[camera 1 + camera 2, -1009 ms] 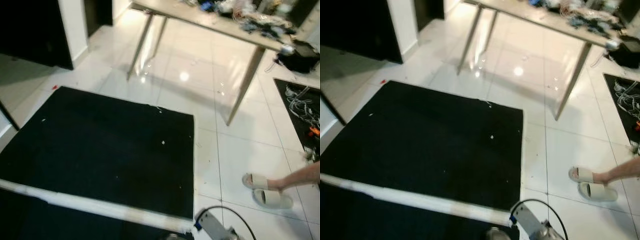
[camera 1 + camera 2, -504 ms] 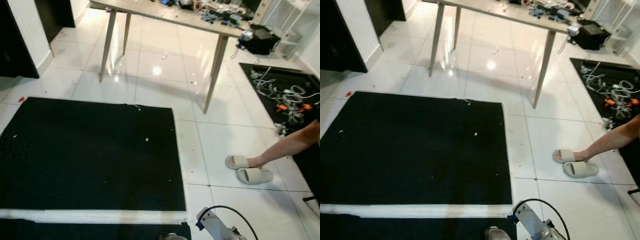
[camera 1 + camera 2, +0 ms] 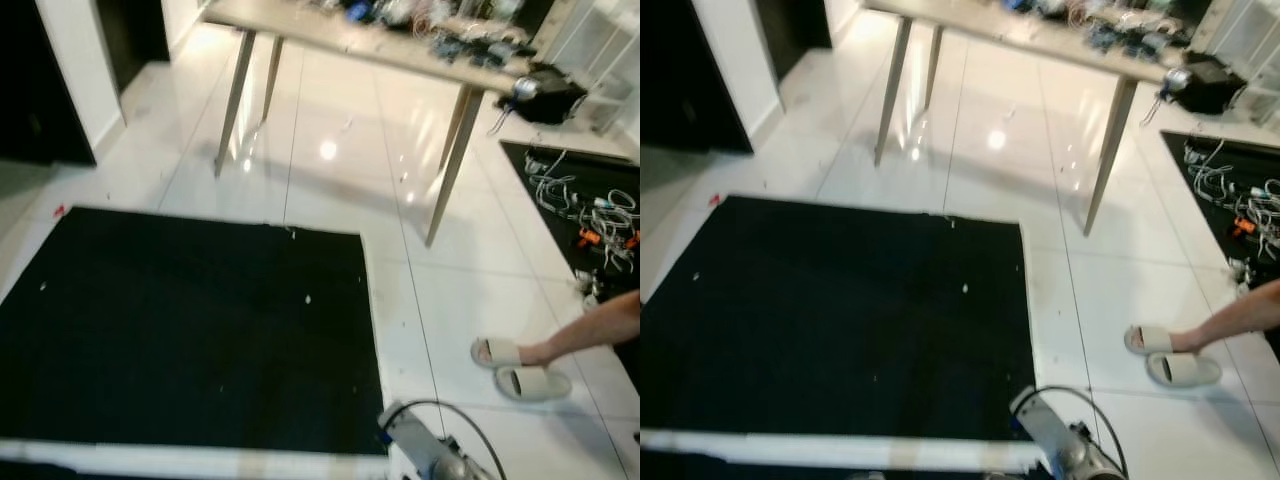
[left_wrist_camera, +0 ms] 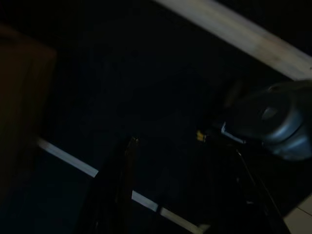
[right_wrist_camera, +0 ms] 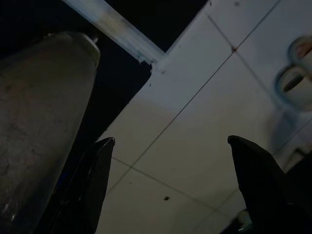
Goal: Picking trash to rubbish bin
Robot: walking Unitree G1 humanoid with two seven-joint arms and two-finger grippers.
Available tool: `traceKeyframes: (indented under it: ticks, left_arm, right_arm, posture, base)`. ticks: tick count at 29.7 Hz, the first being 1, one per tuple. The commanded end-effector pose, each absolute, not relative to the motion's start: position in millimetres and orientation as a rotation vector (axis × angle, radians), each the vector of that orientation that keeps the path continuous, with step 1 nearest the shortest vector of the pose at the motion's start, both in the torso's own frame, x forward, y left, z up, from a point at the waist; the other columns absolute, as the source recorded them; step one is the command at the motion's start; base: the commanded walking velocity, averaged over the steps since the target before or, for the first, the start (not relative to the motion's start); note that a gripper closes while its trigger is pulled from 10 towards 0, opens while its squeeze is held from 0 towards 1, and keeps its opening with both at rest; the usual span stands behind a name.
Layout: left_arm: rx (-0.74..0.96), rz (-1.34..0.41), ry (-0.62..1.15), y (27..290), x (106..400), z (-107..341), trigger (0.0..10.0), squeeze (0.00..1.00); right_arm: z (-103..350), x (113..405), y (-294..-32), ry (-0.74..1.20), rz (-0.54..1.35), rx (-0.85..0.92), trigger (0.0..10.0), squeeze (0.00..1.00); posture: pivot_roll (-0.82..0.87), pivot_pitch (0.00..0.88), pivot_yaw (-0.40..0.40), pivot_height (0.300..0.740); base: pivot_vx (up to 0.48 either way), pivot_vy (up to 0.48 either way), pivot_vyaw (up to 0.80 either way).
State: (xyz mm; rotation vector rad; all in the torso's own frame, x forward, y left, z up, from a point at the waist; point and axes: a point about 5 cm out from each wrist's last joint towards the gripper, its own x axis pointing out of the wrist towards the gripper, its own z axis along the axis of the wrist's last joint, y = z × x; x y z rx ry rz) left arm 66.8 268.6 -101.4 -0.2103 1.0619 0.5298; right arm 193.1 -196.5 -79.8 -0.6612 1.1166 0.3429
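Head views, looking forward and down. The trash here is small litter: a tiny white scrap (image 3: 307, 299) lies on my flat black rectangular floor mat (image 3: 180, 330), right of its middle, and a small red scrap (image 3: 58, 211) lies on the glossy white tiled floor (image 3: 330, 190) just off the mat's far left corner. Both are too small to tell a long axis or which way they point.

Edges: a pale white strip (image 3: 200, 458) runs along the mat's near edge; its right edge lies a little left of a tile joint. Open tile lies beyond the mat, up to the slanted legs of a long beige-topped table (image 3: 400, 45) heaped with cables. To the right, a person's foot in pale slide slippers (image 3: 520, 370) stands on the tiles, well apart from the mat, with a second black mat strewn with loose wires (image 3: 590, 200) beyond it. A dark doorway (image 3: 30, 90) bounds the left.

Right wrist view: my right gripper (image 5: 170, 141) hangs over bare tile by the mat's corner, its two black fingers spread wide with nothing between them.

Left wrist view: very dark; my left gripper (image 4: 183, 151) hangs over the mat, one finger (image 4: 119, 180) faintly outlined. I cannot tell how its fingers stand.
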Motion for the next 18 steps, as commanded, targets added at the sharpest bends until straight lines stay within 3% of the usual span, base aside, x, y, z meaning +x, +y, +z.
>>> traceKeyframes:
  ticks: [1, 14, 18]
  left_arm:
    - [-0.228, 0.516, 1.075, 261, 66, -104, 10.0, 0.00]
    - [-0.238, 0.515, 1.070, 263, 60, -104, 10.0, 0.00]
    - [-0.268, 0.572, 0.990, 273, 68, -99, 10.0, 0.00]
  right_arm:
    - [-83, 183, -209, 1.164, 0.319, -0.672, 10.0, 0.00]
    - [-82, 179, -222, 1.167, 0.294, -0.696, 10.0, 0.00]
    - [-79, 186, -220, 1.137, 0.257, -0.688, 10.0, 0.00]
  posture:
    - [0.13, 0.134, -0.054, 0.740]
    - [0.12, 0.146, -0.056, 0.740]
    - [0.12, 0.152, -0.057, 0.740]
  base:
    - [0.341, 0.000, -0.78]
    - [0.357, 0.000, -0.06]
    - [0.370, 0.000, 0.00]
